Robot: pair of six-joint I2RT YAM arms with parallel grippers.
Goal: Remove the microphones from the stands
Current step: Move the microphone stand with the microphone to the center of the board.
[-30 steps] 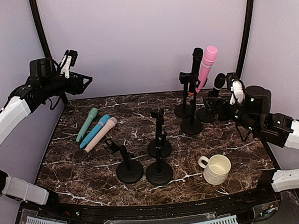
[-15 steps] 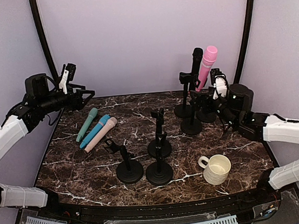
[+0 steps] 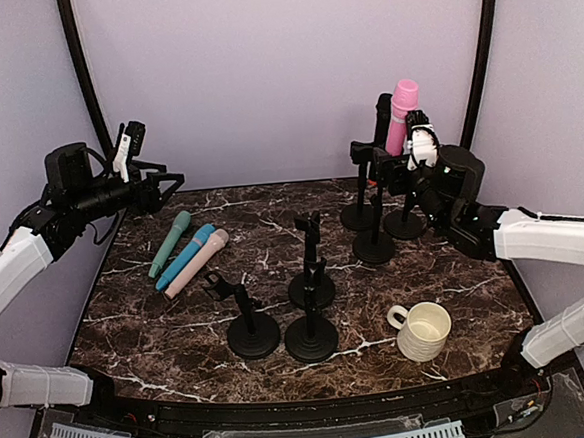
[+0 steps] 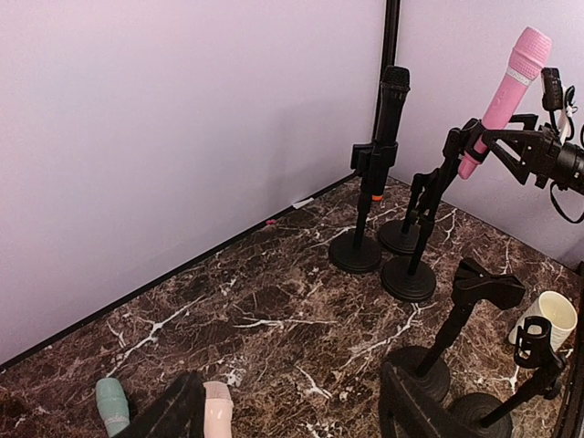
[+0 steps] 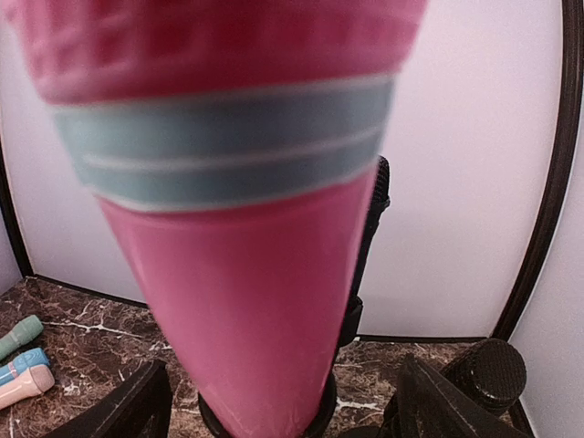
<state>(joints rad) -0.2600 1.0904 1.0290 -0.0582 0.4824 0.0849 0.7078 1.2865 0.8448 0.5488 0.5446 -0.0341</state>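
Marbled table; upright pink microphone, pale-blue band.

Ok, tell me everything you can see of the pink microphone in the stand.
The pink microphone looks like glossy plastic: a tapered body, a pale blue band, then a textured pink head. It stands head-up and tilted, its lower end in the clip of a black stand at the back right. The right gripper straddles it, jaws open, gaps on both sides.
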